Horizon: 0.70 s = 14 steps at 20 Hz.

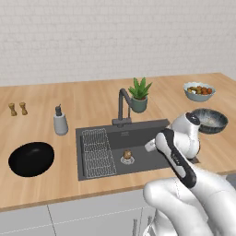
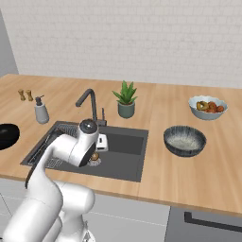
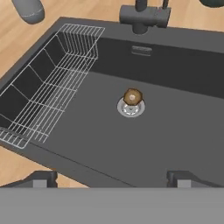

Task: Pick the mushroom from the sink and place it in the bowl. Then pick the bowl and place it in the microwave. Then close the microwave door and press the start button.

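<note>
Left base view: mushroom (image 1: 127, 154) at frame centre, sitting on the drain (image 1: 127, 160) of the sink (image 1: 147, 161); black bowl (image 1: 31, 158) far off at left edge; wrist masking the gripper.

Right base view: mushroom (image 2: 95, 156) half hidden behind the arm's wrist, left of centre.

Hand view: gripper (image 3: 112, 178) spread wide and empty, fingertips (image 3: 43, 178) cropped along the bottom; mushroom (image 3: 132, 96) above centre. Tiny and rounded, so likely to squirt aside under off-centre closing, or to be missed through stopping short above the basin floor
</note>
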Available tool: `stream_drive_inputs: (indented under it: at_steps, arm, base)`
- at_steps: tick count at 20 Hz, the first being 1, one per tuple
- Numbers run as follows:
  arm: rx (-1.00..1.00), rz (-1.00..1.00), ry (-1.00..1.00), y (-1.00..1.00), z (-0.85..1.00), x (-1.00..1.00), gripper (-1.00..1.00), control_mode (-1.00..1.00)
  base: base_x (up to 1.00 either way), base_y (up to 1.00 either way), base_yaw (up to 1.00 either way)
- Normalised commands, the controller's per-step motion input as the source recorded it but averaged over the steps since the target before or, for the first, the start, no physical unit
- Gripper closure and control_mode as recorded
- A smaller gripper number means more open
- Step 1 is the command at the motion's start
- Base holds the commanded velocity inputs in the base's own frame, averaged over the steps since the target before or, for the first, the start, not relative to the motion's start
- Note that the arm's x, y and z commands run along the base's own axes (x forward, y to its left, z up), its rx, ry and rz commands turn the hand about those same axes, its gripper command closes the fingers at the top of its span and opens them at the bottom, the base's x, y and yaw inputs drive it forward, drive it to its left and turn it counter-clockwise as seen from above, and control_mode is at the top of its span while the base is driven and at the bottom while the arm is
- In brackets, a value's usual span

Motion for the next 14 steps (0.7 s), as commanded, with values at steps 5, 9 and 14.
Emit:
stream_drive_inputs:
  at_steps: [5,9,14]
  arm:
    - [0.0,0.0,0.12,0.05,-0.29,0.62,-1.0,-1.0]
    - [0.0,0.0,0.01,0.07,-0.27,0.45,-1.0,-1.0]
    - [0.0,0.0,0.0,0.11,-0.31,0.14,-1.0,-1.0]
  base:
    - [0.0,0.0,0.0]
    - [0.0,0.0,0.0]
    - [0.0,0.0,0.0]
